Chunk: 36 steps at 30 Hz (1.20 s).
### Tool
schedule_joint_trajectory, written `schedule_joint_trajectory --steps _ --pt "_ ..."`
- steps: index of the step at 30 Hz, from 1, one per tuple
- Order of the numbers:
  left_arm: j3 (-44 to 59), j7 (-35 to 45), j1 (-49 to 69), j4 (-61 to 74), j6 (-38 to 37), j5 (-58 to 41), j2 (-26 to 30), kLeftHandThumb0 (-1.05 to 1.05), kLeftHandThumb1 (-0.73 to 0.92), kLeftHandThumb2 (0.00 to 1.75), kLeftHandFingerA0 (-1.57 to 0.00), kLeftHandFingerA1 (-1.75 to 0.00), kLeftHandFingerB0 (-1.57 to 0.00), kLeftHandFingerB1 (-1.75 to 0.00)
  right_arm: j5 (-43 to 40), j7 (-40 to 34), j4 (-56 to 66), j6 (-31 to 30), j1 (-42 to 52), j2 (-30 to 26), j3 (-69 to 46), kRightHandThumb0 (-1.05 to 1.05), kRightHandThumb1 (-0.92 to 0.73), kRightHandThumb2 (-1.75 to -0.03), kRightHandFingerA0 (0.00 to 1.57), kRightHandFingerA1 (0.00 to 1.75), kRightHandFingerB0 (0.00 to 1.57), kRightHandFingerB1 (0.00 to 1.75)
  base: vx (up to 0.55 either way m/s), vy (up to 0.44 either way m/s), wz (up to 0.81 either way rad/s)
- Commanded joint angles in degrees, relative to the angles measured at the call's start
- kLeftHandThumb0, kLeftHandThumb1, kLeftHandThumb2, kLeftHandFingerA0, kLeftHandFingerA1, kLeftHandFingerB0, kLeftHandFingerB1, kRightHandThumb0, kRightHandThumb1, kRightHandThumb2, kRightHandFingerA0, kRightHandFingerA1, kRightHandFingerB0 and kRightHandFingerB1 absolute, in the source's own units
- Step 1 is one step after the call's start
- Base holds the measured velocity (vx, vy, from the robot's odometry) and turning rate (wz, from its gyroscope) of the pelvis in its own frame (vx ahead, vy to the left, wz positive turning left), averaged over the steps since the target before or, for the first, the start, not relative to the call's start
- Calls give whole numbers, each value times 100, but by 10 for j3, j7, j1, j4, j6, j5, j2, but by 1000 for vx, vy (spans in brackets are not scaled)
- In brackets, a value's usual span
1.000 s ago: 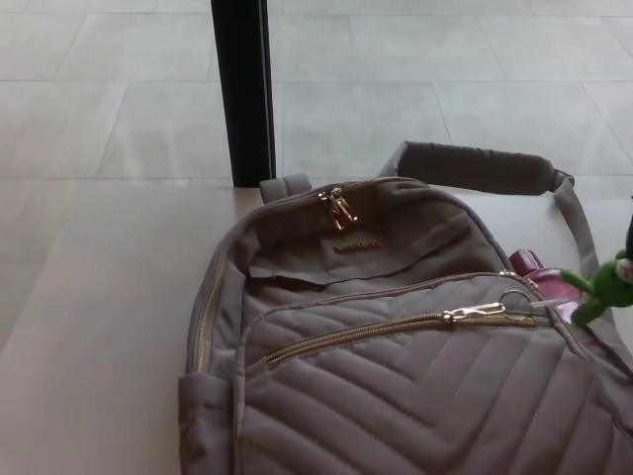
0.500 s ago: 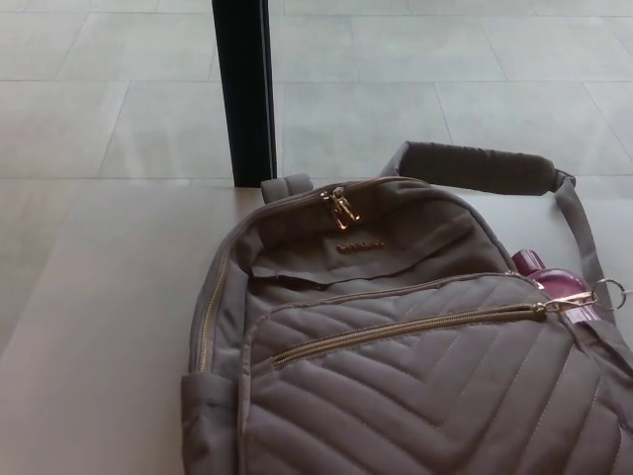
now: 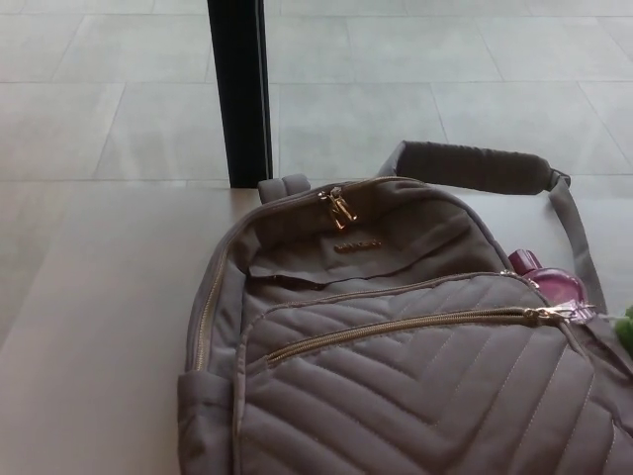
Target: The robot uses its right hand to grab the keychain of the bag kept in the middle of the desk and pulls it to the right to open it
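A grey quilted backpack (image 3: 396,376) lies flat on the pale desk (image 3: 89,336), its top toward the far edge. The gold front-pocket zipper (image 3: 396,329) runs across it, and its pull (image 3: 552,314) sits at the right end. Only a sliver of the green keychain figure (image 3: 625,325) shows, at the picture's right edge, just right of the pull. A second gold pull (image 3: 339,208) rests at the top of the bag. Neither of my hands shows in the head view.
A pink bottle (image 3: 547,278) sticks out of the bag's right side pocket. The padded shoulder strap (image 3: 475,166) arcs behind the bag to the right. A black post (image 3: 237,89) stands beyond the desk's far edge, over the tiled floor (image 3: 445,79).
The front zipper pull has travelled right, from about three-quarters along the pocket to its right end. The green figure has slid to the frame edge, and the key ring seen earlier now barely shows.
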<state>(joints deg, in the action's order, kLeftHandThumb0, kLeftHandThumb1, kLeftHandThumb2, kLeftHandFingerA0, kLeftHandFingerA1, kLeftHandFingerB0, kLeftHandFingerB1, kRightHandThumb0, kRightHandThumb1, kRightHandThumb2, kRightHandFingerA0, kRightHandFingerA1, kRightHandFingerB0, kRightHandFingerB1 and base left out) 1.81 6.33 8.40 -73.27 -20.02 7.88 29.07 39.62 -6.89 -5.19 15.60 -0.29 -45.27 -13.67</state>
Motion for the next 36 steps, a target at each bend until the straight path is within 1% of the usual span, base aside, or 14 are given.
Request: schedule_joint_trajectory --steps 1,3,4,8,9,15,18,24,25,26,27,29,30,36 --pt "12 7 4 -3 12 -11 -2 -93 92 74 -78 -64 -66 -49 -29 146 67 -83 43 -39 -11 -105 -59 -101 0 9 0 3 0 0 0" --pt "13 7 4 -3 12 -11 -2 -93 92 74 -78 -64 -66 -49 -32 155 73 -90 46 -40 -12 -105 -59 -101 0 9 0 3 0 0 0" --pt "7 4 7 1 3 -4 0 -88 92 77 -76 -59 -64 -47 -44 175 76 -98 63 -49 -28 -103 -71 -62 0 0 0 0 0 0 0" --pt "8 8 9 2 4 -5 1 -89 92 78 -77 -59 -61 -48 -68 162 61 -90 89 -49 -69 -104 -74 -63 0 0 0 0 0 0 0" --pt "9 10 10 3 4 -7 0 -89 92 76 -73 -56 -63 -47 -76 166 57 -101 94 -46 -83 -104 -60 -102 0 18 0 0 0 0 0" --pt "13 8 9 4 6 -7 0 -88 92 77 -74 -55 -62 -46 -148 126 -48 -149 103 -2 -201 -105 -80 -65 0 0 0 0 0 0 0" --pt "10 8 2 3 8 -3 1 -89 92 77 -76 -54 -64 -46 -173 79 -198 -177 92 1 -255 -105 -65 -112 0 35 0 19 0 0 0" --pt "29 4 -2 -1 15 -20 4 -93 92 78 -80 -59 -62 -47 -262 41 -325 -187 71 61 -339 -82 -54 -97 2 58 0 29 0 0 0" --pt "33 7 3 4 13 -24 6 -89 92 78 -77 -57 -64 -46 -289 48 -350 -183 70 73 -359 -77 -70 -59 1 72 0 39 0 0 0" --pt "38 9 2 3 15 -28 4 -89 92 77 -76 -57 -63 -46 -292 57 -361 -187 77 77 -362 -76 -53 -94 4 64 3 27 0 0 0" --pt "47 12 4 4 16 -37 4 -88 92 77 -76 -61 -62 -48 -312 77 -387 -186 87 91 -375 -71 -69 -61 9 75 0 32 0 0 0" --pt "47 11 4 7 19 -35 5 -90 92 79 -73 -58 -60 -48 -357 85 -443 -211 62 107 -413 -61 -59 -61 96 144 3 45 0 0 0" --pt "48 13 3 6 20 -34 8 -86 92 79 -75 -56 -59 -45 -387 90 -470 -242 42 114 -442 -57 -62 -60 96 157 0 38 0 0 0" --pt "76 30 -6 -6 34 -58 9 -90 92 75 -77 -59 -58 -46 -442 149 -531 -266 27 128 -485 -62 -49 -86 47 92 0 38 0 0 0"
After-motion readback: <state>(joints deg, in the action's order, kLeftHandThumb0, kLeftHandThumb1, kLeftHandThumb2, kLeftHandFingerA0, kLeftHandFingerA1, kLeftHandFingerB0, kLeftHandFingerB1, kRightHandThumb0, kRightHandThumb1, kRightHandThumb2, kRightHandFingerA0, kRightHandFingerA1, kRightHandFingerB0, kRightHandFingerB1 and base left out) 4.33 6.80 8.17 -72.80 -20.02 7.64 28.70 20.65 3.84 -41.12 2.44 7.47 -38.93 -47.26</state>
